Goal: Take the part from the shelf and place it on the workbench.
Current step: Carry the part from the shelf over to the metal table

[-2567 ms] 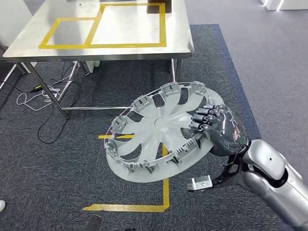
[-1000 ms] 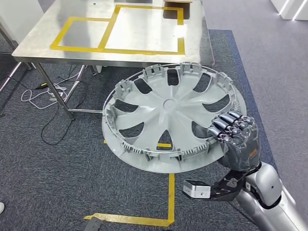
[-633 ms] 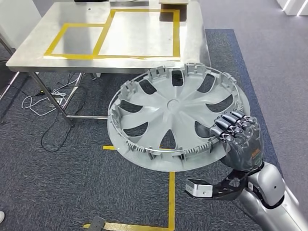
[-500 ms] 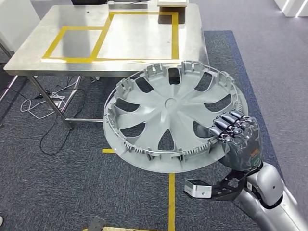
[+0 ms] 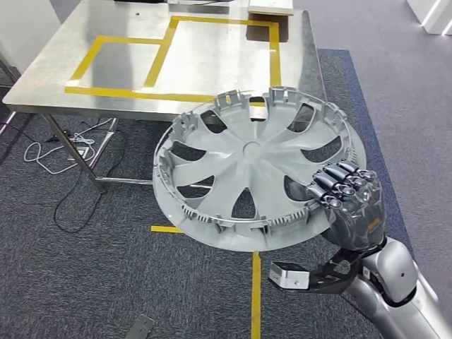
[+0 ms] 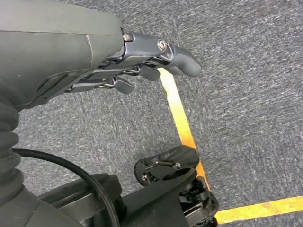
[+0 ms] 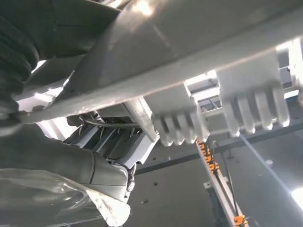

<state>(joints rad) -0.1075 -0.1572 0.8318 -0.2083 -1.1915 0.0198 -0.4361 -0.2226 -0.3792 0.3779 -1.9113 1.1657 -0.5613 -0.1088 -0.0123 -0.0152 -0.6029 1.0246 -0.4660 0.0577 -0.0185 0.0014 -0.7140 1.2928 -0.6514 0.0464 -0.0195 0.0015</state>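
A large grey wheel cover (image 5: pixel 251 166) with curved spokes hangs nearly flat, inner side up, in front of the steel workbench (image 5: pixel 48 78). Its far rim overlaps the bench's near edge in the head view. My right hand (image 5: pixel 349 205) grips the cover's near right rim, fingers curled over the edge. From the right wrist the cover's rim and clips (image 7: pixel 178 123) fill the close view. My left hand (image 6: pixel 143 61) hangs over the carpet with its fingers extended and nothing in them.
Yellow tape marks two rectangles (image 5: pixel 176 53) on the bench top. A flat box (image 5: pixel 269 7) sits at the bench's far edge. Yellow floor tape (image 5: pixel 256 289) runs across the grey carpet below the cover. Cables (image 5: pixel 58 152) lie under the bench's left side.
The whole view has shifted and the bench appears closer and further right. The cover has stayed in my right hand and now reaches the bench's near edge.
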